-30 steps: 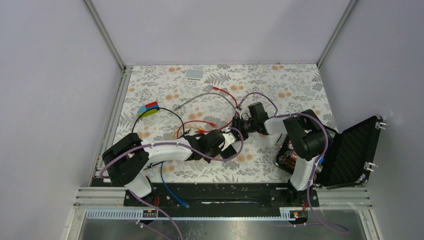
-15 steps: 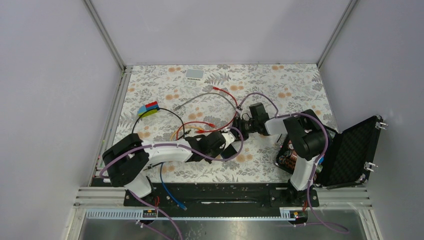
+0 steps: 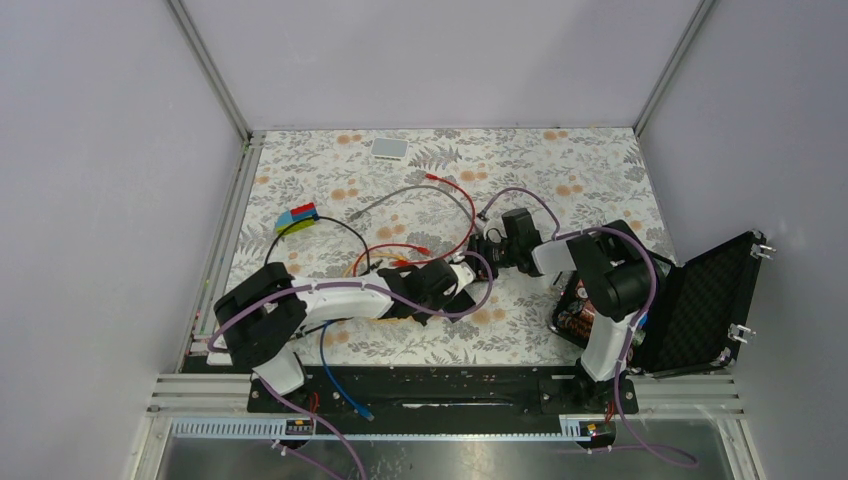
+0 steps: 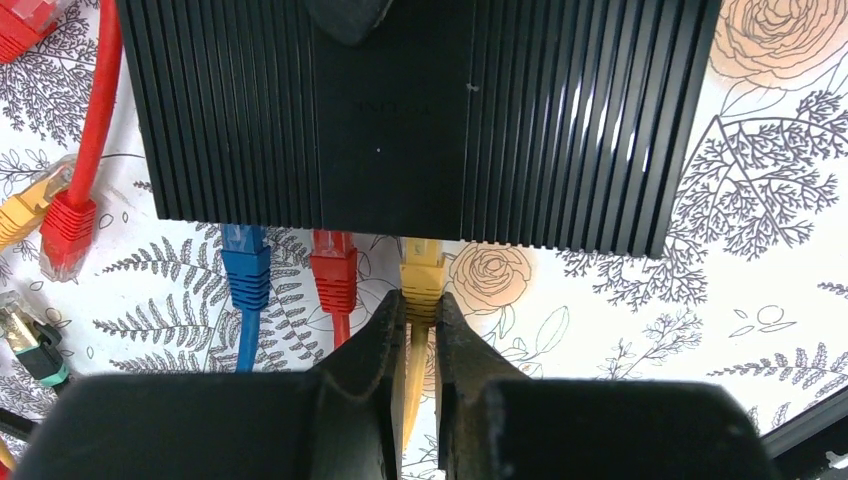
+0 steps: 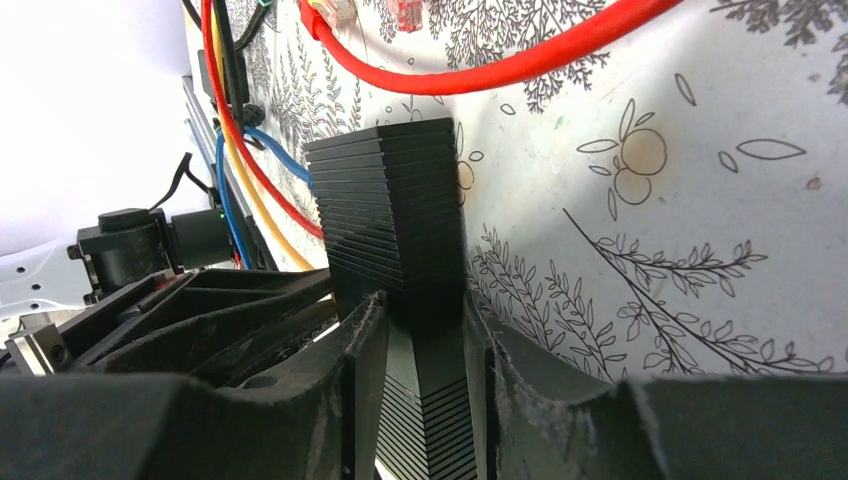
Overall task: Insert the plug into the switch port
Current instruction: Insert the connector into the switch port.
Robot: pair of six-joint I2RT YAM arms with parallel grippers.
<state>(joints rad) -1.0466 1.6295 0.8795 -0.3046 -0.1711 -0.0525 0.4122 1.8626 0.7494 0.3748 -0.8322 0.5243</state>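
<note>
Left gripper pinches the rear of the yellow plug, whose nose sits at the port edge of the black switch straight ahead of its fingertips, with a red plug and blue plug to its left. Right gripper clamps the switch's ribbed end between its jaws.

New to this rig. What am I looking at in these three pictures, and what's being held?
Two robot arms bolted at a table's near edge. The wide picture looks down from above and behind them; the other two come from wrist cameras. The left pincer is shut on a yellow plug at the black switch box, beside a blue plug and a red plug. The right pincer clamps the box's end. Loose red cables lie on the floral table.
</note>
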